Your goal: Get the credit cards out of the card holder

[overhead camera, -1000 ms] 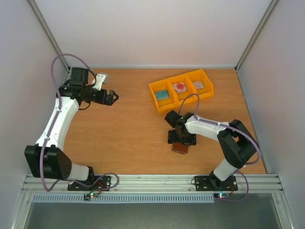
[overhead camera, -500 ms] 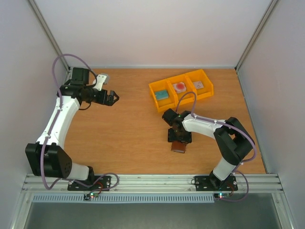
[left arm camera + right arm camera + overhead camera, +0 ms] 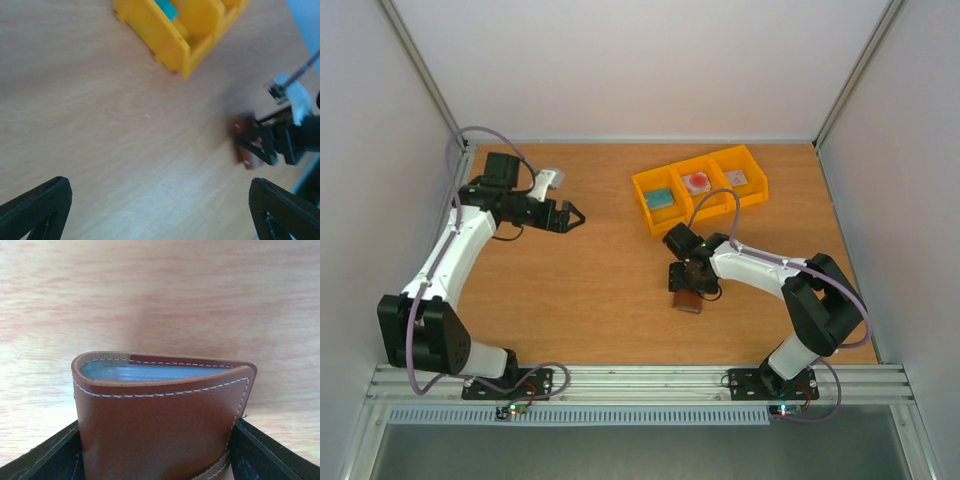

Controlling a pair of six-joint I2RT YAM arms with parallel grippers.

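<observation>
The right jaws clamp the side edges of the brown leather bifold card holder (image 3: 160,430), right of centre on the wooden worktop (image 3: 590,290), just on the near side of the yellow three-part plastic bin (image 3: 160,30), probably to steady it with its grey-blue-lined mouth facing outward for the other arm. The left jaws hang wide apart and empty over the far left, seemingly free to come and pull. No credit card shows in the mouth, and no brand or writing is legible.

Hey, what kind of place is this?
Probably a robot test cell in a lab: left arm and right arm bolted at the edge of a wooden table, plain white walls around, a yellow bin.
</observation>
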